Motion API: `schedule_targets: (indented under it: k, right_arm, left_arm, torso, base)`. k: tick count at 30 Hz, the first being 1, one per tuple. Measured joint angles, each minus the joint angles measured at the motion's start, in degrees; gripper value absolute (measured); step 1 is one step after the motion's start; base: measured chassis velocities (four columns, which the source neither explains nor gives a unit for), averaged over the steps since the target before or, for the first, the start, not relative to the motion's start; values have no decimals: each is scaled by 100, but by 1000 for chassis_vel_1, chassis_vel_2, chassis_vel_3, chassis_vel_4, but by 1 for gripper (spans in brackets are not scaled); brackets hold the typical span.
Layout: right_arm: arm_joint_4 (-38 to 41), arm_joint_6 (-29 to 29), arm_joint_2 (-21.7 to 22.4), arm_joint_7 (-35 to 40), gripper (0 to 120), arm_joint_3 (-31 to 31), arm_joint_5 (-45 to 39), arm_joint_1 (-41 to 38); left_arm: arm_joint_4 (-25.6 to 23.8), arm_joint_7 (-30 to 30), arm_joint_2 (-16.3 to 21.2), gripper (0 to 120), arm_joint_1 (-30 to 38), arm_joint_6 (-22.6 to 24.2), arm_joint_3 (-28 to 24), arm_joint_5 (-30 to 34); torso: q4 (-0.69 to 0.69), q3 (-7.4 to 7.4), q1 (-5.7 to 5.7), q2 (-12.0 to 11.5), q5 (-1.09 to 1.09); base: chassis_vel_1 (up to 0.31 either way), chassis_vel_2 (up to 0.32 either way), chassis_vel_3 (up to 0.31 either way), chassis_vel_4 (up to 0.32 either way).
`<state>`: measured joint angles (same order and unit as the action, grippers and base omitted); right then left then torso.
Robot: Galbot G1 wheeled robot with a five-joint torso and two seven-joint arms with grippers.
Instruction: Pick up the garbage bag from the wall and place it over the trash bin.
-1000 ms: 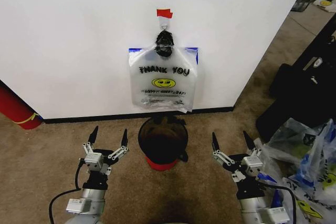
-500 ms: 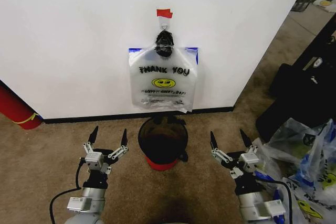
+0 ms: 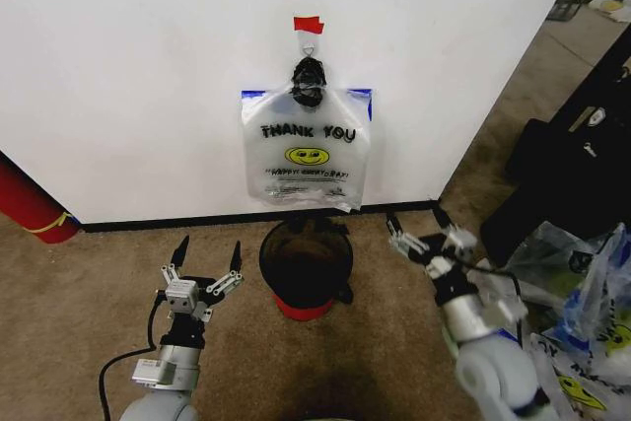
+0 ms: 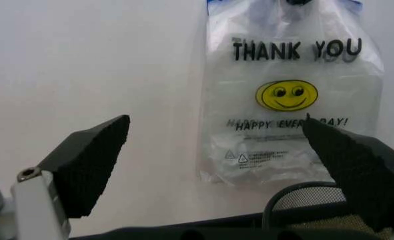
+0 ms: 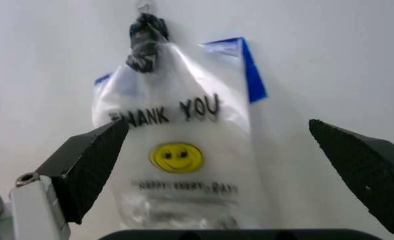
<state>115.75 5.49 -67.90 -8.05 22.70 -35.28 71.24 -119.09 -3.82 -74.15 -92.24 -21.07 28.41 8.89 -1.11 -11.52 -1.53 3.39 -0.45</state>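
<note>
A: Nearest elements?
B: The left gripper (image 3: pixel 207 253), low on the left over the carpet (image 3: pixel 89 283), fingers spread and holding nothing. The right gripper (image 3: pixel 414 225), to the right and farther forward, likewise spread and empty.

A: Between them?
B: The trash bin (image 3: pixel 307 265), round, black with a red base, mouth upward, standing near the black baseboard (image 3: pixel 177 221).

A: And the garbage bag?
B: The garbage bag (image 3: pixel 307 151) hangs flat against the wall (image 3: pixel 138 66) directly above the bin, long axis vertical. Its bunched dark handles point up to a small hook (image 3: pixel 309 45) under red tape (image 3: pixel 309 24); its lower edge points down at the bin rim.

A: Printed face?
B: Upright, facing the robot.
</note>
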Motion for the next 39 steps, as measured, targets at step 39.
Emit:
schedule_targets:
  k: [39]
  right_arm:
    - [-2665,-1031,-1575,267,61,-1605,-2144,-3986]
  left_arm:
    - [-349,-33,-302,100,-536,-130,249,-56]
  torso:
    - [1,1,0,0,-1]
  base:
    - [0,0,0,0]
